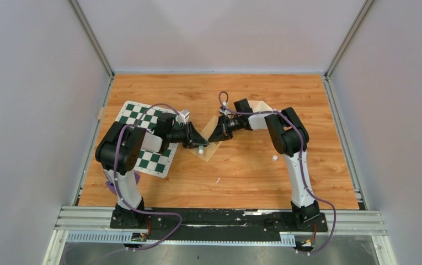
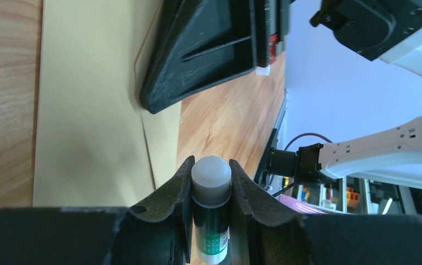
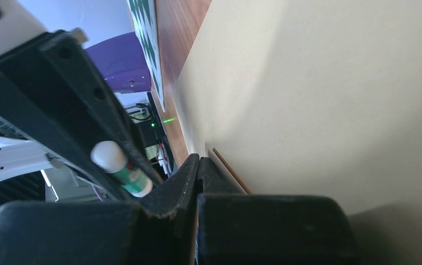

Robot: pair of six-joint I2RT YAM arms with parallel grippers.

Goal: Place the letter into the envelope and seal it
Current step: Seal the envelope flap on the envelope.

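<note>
A tan envelope [image 1: 209,152] lies on the wooden table between the two arms; it fills part of the left wrist view [image 2: 87,110] and the right wrist view [image 3: 319,94]. My left gripper [image 1: 202,144] is shut on a green glue stick with a white cap [image 2: 211,182], held just over the envelope's near end. The stick also shows in the right wrist view [image 3: 120,168]. My right gripper [image 1: 215,138] is shut with nothing seen between the jaws [image 3: 199,163]; its tip rests on the envelope by a fold edge. The letter is out of view.
A green and white chequered mat [image 1: 145,138] lies under the left arm. A purple object [image 1: 109,185] sits near the left arm's base. A small white piece [image 1: 274,158] and a white scrap [image 1: 217,180] lie on the wood. Walls enclose three sides.
</note>
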